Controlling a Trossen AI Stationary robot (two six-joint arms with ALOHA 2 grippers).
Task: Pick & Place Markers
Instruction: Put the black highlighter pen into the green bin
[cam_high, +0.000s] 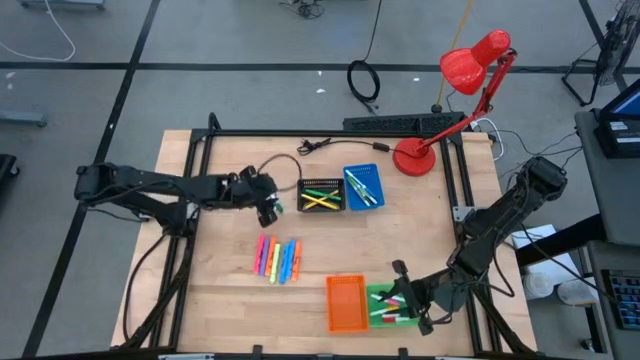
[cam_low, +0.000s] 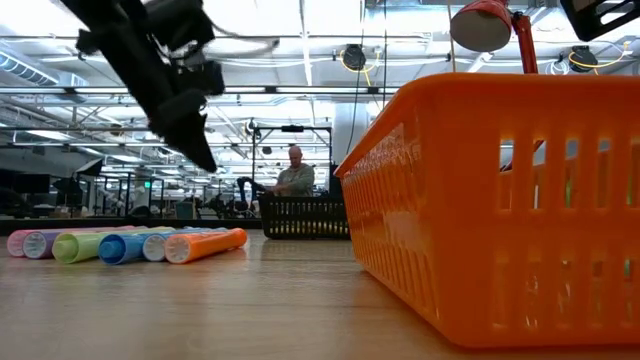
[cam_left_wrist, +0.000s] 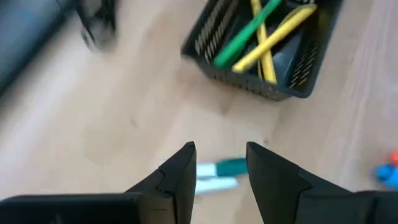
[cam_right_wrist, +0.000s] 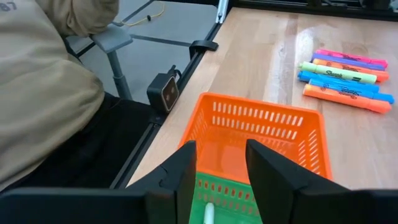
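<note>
Several bright markers (cam_high: 277, 258) lie in a row on the table's middle, also seen in the low view (cam_low: 130, 245) and the right wrist view (cam_right_wrist: 345, 78). My left gripper (cam_high: 270, 207) hangs open above the table beside the black tray (cam_high: 322, 194), which holds green and yellow markers (cam_left_wrist: 261, 31). A white-bodied, green-capped marker (cam_left_wrist: 217, 174) shows on the wood beyond its fingers. My right gripper (cam_right_wrist: 221, 162) is open over the green tray (cam_right_wrist: 224, 193), where a white marker end (cam_right_wrist: 208, 214) shows. The orange tray (cam_high: 347, 302) stands next to it.
A blue tray (cam_high: 362, 187) with markers sits right of the black one. A red desk lamp (cam_high: 470, 70) stands at the far right corner. A black frame borders the table. A person's beige sleeve (cam_right_wrist: 43, 81) is close to the near edge by the orange tray.
</note>
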